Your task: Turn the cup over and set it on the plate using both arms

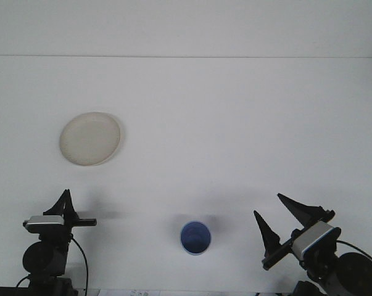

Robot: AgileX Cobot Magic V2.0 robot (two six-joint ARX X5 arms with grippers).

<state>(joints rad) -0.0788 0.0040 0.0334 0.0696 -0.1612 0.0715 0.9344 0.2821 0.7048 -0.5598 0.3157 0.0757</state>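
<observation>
Cup: the blue cup (pixel 195 237) stands on the white table (pixel 235 123) near its front edge, mouth up so the inside shows; judging by that, the flip part looks done and only the move to the plate remains.
Plate: the pale plate (pixel 90 138) lies flat on the left half of the table, well apart from the cup and bare, so it is free to receive it.
Right gripper: the right gripper (pixel 284 216) is raised high at the front right, its two dark fingers (pixel 264 229) spread wide and holding nothing; the cup is to its left, near but clear of both fingertips.
Left gripper: the left gripper (pixel 67 208) is parked at the front left, nearer the plate (a fair reason for it to make the carry); its fingers are closed together.
Cup to left gripper: the cup lies to its right, well apart, untouched.
</observation>
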